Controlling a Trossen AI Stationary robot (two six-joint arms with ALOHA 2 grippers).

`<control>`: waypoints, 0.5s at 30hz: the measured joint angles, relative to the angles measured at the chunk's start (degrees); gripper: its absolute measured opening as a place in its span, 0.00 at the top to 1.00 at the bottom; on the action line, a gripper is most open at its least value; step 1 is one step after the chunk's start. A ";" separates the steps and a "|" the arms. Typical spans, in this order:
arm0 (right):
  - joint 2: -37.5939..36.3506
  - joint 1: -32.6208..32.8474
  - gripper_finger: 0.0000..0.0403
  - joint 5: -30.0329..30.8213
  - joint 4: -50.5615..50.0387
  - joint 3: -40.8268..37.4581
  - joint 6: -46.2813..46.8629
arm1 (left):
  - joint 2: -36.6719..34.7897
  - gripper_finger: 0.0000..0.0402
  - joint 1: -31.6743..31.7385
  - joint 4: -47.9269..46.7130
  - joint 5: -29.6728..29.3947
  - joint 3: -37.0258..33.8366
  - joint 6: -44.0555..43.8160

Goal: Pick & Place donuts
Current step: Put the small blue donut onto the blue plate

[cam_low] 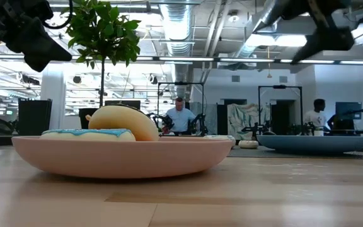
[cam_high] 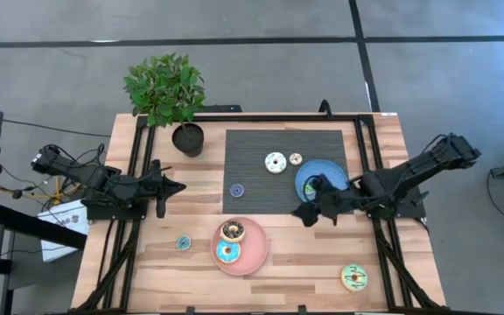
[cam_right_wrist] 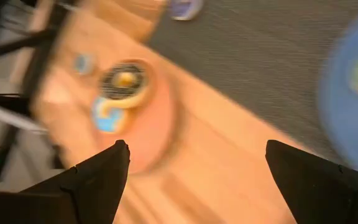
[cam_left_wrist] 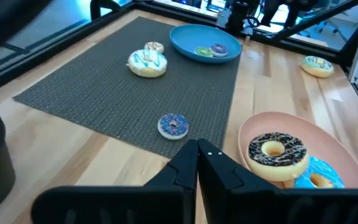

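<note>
On the pink plate (cam_high: 254,259) two big donuts already sat: the choc-frosted one (cam_high: 233,231) and the blue-frosted one (cam_high: 227,253), touching. The blue plate (cam_high: 309,175) held two tiny ones, green (cam_left_wrist: 203,51) and purple (cam_left_wrist: 219,49). So approx half looked sorted. Left out: white-frosted donut (cam_high: 275,162) and tiny cream one (cam_high: 296,158) on the dark mat (cam_high: 252,149), small blue-purple one (cam_high: 237,189) near the mat's edge, tiny blue one (cam_high: 183,242) on bare wood, and the green-yellow donut (cam_high: 353,277) by the near right corner. Right gripper (cam_high: 311,213) hung betw. the two plates, fingers spread wide, nothing in them. Left gripper (cam_high: 175,185) waited at the table's left, fingers closed, empty. Judging by this, five pcs remained to place.
</note>
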 joint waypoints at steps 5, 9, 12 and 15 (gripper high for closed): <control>3.12 1.04 0.09 -1.05 12.68 -0.01 -0.73 | 1.12 0.87 0.00 -0.40 1.49 0.00 -0.59; 6.32 1.04 0.09 -3.22 19.84 -0.03 -0.89 | 4.35 0.70 0.00 -0.81 2.47 -0.02 -4.62; 8.73 0.62 0.10 -5.94 23.83 -0.02 -0.89 | 7.35 0.56 0.00 -0.83 2.44 -0.02 -7.49; 11.17 0.32 0.10 -9.56 25.71 -0.02 -0.86 | 9.85 0.45 0.00 -0.07 2.41 -0.02 -8.35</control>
